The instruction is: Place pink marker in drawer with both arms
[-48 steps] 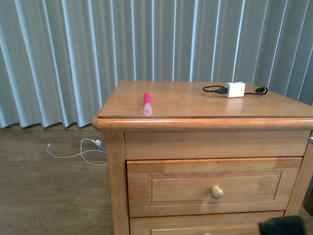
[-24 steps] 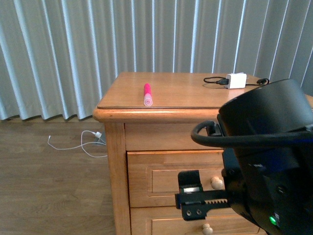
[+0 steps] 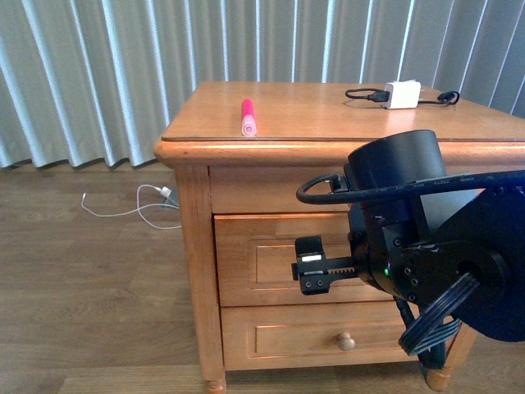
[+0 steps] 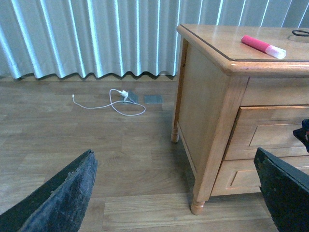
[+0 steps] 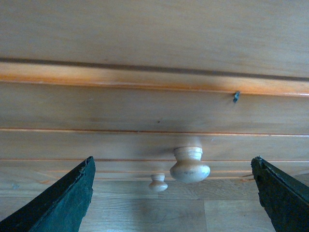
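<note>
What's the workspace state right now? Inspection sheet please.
Surface: light-brown wooden nightstand top, two items on it.
Job's things: bright pink cylindrical marker lies near the top's front edge; upper wooden drawer shut, round pale knob free.
Clutter: white charger block at the back of the top.
Grippers: right gripper open, facing the knob, not touching; left gripper open, empty, away from the nightstand.
Cables: black cable at the charger; white cable on the floor.
Surroundings: pleated grey curtain, wood floor.

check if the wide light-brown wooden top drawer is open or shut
Shut: the drawer front sits flush with the nightstand frame, round pale knob not yet gripped.
</note>
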{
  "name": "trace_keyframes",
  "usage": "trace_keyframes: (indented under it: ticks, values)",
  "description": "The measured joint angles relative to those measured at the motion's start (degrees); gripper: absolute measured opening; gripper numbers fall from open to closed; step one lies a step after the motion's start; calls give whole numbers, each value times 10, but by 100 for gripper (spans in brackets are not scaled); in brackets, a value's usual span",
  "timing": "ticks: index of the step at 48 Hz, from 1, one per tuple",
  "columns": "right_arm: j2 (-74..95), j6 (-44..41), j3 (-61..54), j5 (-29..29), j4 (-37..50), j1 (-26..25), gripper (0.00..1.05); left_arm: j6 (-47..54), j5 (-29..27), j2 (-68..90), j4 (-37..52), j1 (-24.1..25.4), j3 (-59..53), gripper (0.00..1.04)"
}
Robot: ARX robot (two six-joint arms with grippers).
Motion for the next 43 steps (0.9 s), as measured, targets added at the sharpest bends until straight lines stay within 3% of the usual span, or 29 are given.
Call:
trace_keyframes:
  ticks: [30,43]
  values:
    - [53,-28,23,-6,33,-18,95,0,0,0,0,0,0,99]
    - [54,-36,23,-1,30,-20,52,0,0,0,0,0,0,99]
